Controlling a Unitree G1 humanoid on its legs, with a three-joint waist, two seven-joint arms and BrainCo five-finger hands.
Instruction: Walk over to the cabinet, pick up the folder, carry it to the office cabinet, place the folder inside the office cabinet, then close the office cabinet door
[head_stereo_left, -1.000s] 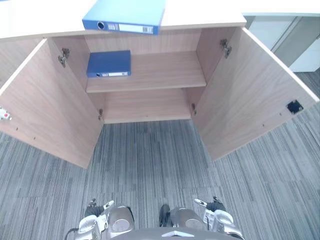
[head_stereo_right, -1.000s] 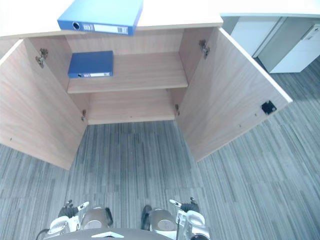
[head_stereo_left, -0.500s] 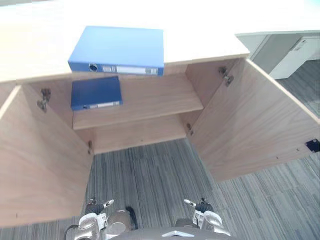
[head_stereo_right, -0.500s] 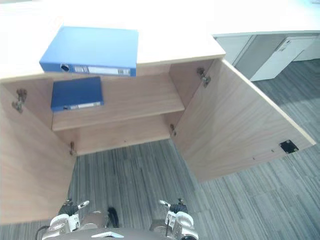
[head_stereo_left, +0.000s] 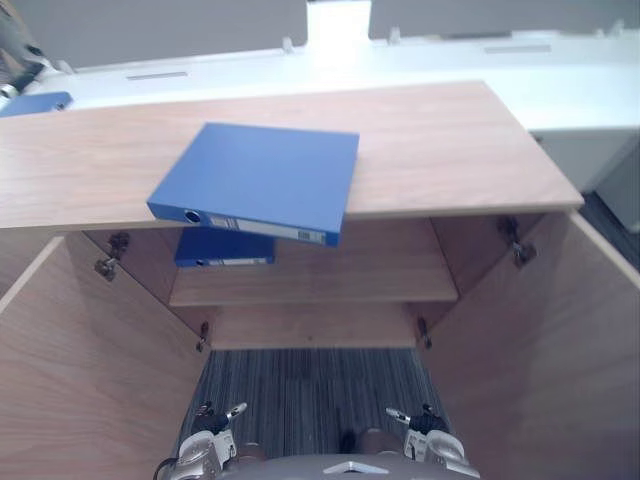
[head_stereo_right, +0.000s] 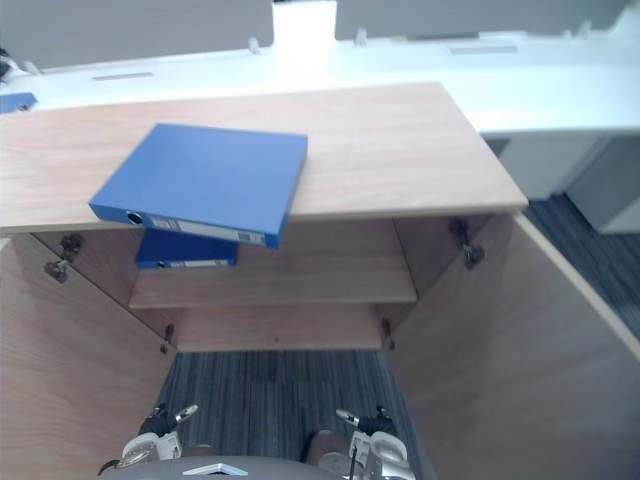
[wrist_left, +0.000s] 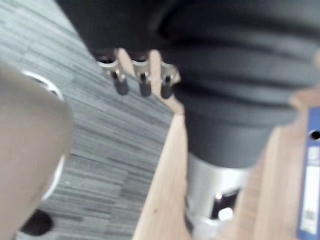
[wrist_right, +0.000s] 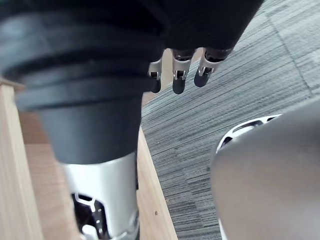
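A bright blue folder (head_stereo_left: 258, 180) lies flat on the wooden cabinet top (head_stereo_left: 440, 140), with its labelled spine hanging over the front edge. Beneath it, a darker blue folder (head_stereo_left: 224, 250) rests on the left of the shelf (head_stereo_left: 350, 275) inside the cabinet. My left hand (head_stereo_left: 200, 455) and right hand (head_stereo_left: 432, 448) hang low at my sides, far below the folder. In the wrist views the left fingers (wrist_left: 140, 82) and right fingers (wrist_right: 177, 82) are straight and hold nothing.
Both cabinet doors stand wide open, the left door (head_stereo_left: 70, 380) and the right door (head_stereo_left: 560, 370) flanking me. Grey striped carpet (head_stereo_left: 310, 390) lies between them. White desks (head_stereo_left: 560, 80) run behind the cabinet, with another blue item (head_stereo_left: 32, 102) at the far left.
The view has moved closer and tilted up, so the whole cabinet top and the desks behind now show. Both hands stay low and empty.
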